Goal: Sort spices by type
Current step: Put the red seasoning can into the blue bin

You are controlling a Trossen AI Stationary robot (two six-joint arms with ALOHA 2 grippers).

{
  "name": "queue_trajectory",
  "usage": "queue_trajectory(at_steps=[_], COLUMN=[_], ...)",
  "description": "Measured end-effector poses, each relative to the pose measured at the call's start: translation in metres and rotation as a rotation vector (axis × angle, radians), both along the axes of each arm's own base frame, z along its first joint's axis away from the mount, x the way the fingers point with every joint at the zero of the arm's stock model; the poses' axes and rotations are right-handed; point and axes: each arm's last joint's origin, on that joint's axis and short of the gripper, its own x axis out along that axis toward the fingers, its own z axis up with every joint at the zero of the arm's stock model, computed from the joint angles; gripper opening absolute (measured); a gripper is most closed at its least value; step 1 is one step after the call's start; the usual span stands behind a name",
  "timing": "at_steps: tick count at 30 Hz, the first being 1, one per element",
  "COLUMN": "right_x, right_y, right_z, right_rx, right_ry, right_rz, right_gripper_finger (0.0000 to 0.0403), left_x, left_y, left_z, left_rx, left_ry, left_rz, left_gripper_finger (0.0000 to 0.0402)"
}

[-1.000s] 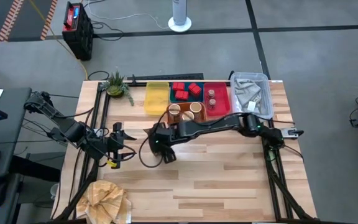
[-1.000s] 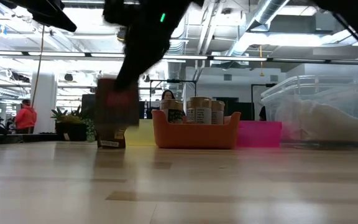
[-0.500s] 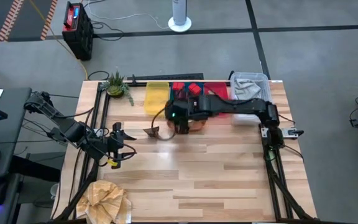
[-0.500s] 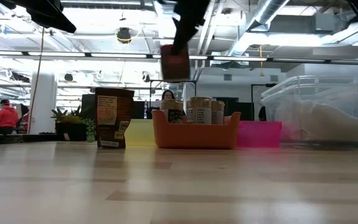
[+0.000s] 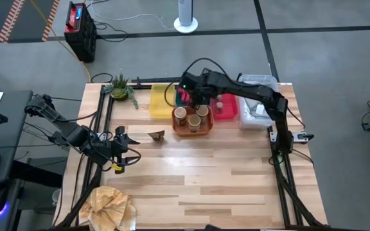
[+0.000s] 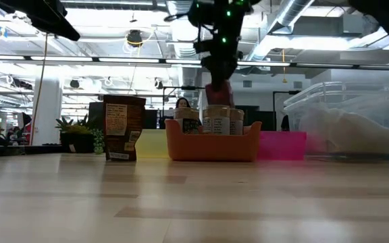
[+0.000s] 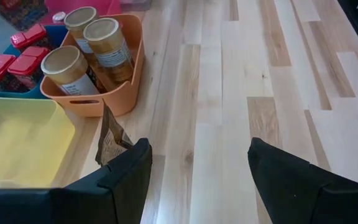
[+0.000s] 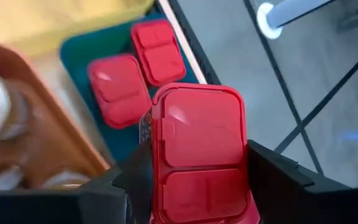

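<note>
My right gripper [image 5: 196, 96] is shut on a red tin [image 8: 197, 143] above the blue tray [image 8: 79, 50], where three more red tins [image 8: 114, 90] lie. In the low view the tin [image 6: 218, 94] hangs above the orange tray [image 6: 213, 140], which holds three tan jars [image 5: 191, 115]. A dark brown pouch [image 5: 157, 135] stands upright on its bottom edge on the wood, left of the orange tray. My left gripper [image 5: 126, 144] waits open near the table's left edge, the pouch [image 7: 110, 137] ahead of its fingers. My right gripper pinches the red tin by two opposite side walls [image 8: 160, 177], one finger [image 8: 129, 183] on each side. The fingers slant down from above. The tin is lifted clear over the blue tray, its lid turned toward the wrist camera.
The yellow tray [image 5: 162, 101] stands left of the blue one. The pink tray [image 5: 227, 109] with small shakers and a clear bin [image 5: 260, 96] holding cloth stand to its right. A small plant [image 5: 121, 86] is at the far left corner, a crumpled tan cloth [image 5: 111, 205] at the near left.
My right gripper has risen from the wood beside the pouch and swung toward the table's far edge and right, over the trays, turning as it went. The red tin has gone with it, lifted clear. The pouch has stayed standing.
</note>
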Motion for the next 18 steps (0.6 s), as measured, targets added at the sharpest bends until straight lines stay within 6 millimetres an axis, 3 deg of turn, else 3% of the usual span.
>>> queue_trajectory(at_steps=[5,18], right_x=[-0.007,-0.013], right_y=[-0.014,-0.028], right_z=[-0.011,-0.027], right_rx=[0.112,0.221], right_ry=[-0.009,-0.067], right_rz=[0.002,-0.071], right_gripper_finger=[0.0234,0.0234], left_x=[0.000,0.000], left_y=[0.000,0.000], left_z=[0.000,0.000], left_rx=[0.000,0.006], left_ry=[0.000,0.000], left_rz=[0.000,-0.003], left_gripper_finger=[0.0253,0.0253])
